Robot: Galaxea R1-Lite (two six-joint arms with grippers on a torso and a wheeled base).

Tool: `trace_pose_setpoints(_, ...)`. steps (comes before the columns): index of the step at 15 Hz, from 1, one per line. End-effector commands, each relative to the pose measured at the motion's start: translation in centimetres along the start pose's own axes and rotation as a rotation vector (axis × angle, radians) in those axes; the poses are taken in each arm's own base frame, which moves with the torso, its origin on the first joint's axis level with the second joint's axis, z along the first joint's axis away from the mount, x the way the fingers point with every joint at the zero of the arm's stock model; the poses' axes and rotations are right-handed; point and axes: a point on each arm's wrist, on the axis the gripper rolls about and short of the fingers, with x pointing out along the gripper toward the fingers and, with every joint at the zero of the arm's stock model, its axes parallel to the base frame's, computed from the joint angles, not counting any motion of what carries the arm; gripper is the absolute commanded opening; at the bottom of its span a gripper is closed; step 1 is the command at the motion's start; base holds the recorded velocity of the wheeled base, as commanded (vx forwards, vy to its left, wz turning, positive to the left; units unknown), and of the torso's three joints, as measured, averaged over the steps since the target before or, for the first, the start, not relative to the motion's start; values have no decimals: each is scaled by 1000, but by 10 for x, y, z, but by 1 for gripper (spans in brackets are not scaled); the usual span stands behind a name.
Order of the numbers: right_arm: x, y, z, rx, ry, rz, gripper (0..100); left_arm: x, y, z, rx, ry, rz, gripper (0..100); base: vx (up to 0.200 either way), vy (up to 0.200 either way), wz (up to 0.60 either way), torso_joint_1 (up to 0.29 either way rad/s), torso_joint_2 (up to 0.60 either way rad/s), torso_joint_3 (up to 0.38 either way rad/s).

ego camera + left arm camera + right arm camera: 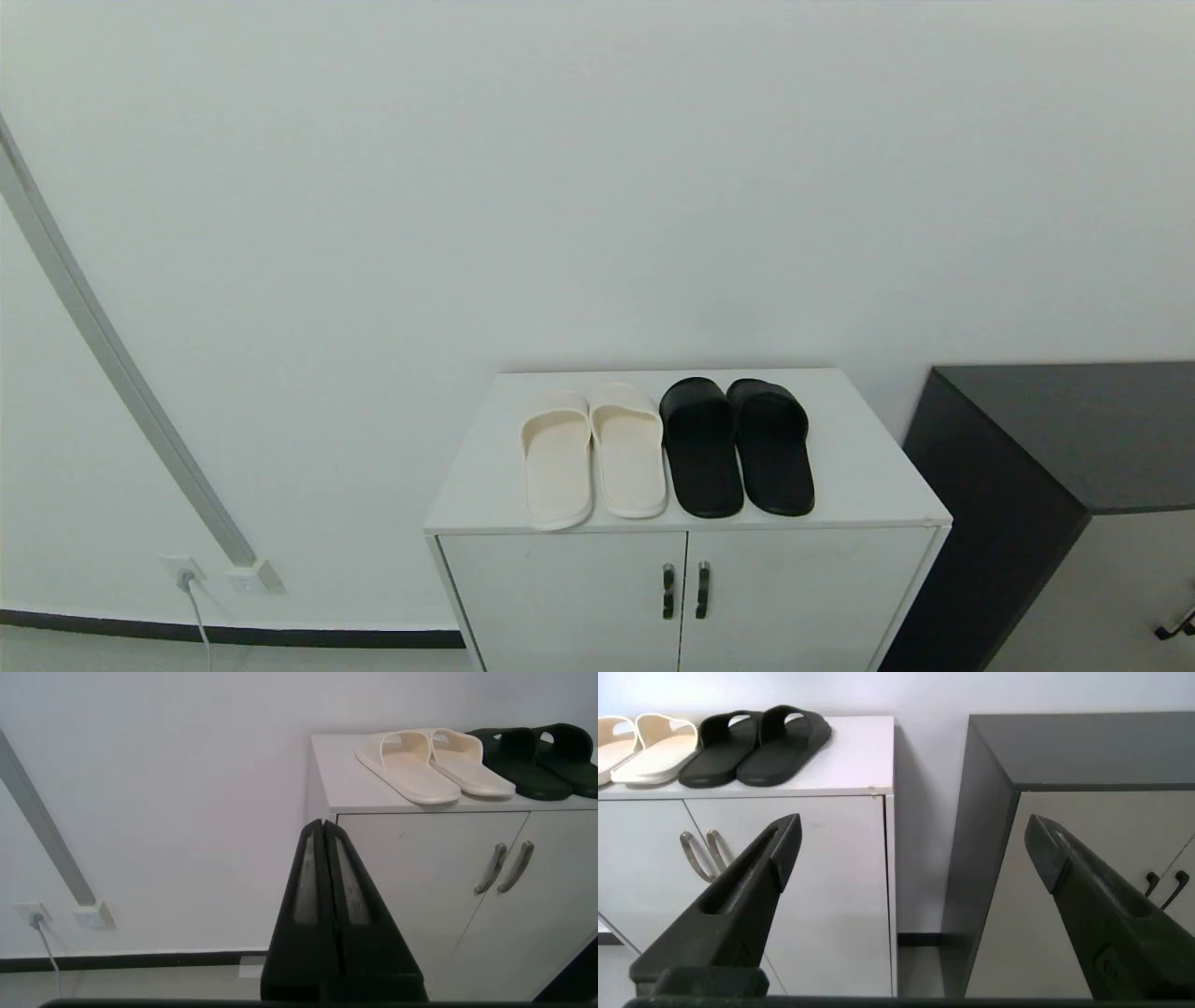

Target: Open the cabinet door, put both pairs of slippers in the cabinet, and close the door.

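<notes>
The left gripper (324,826) is seen as matte black plastic. Its fingers (308,891) are shaped as long wedges, broad at the base and narrowed to blunt tips, and a shallow, greyer recessed panel is set into the upper face of each. The right gripper (913,833) is made of the same black material. Its fingers (738,896) are formed as thick tapering bars with bevelled edges and squared tips, and a small rectangular recess is cut near the base of each.
</notes>
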Motion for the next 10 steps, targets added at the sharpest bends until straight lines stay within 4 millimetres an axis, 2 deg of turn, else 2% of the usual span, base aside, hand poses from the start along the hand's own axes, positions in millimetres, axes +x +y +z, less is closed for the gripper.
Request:
trace_pose_setpoints(1,0,0,0,0,1,6,100,0,0,0,-1,1,0,0,0,0,0,0,0,0)
trace_pose_setpoints(7,1,0,4,53,-2,2,100,0,0,0,7,3,0,0,0,0,0,0,0,0)
trace_pose_setpoints(8,-5,0,38,58,-88,6,100,0,0,0,16,3,-1,0,0,0,0,0,0,0)
trace_pose_setpoints(9,-5,-1,55,58,-91,9,100,0,0,0,19,3,-3,0,0,0,0,0,0,0)
trace_pose_setpoints(10,1,-1,60,26,20,20,100,0,0,0,21,3,-8,0,0,0,0,0,0,0)
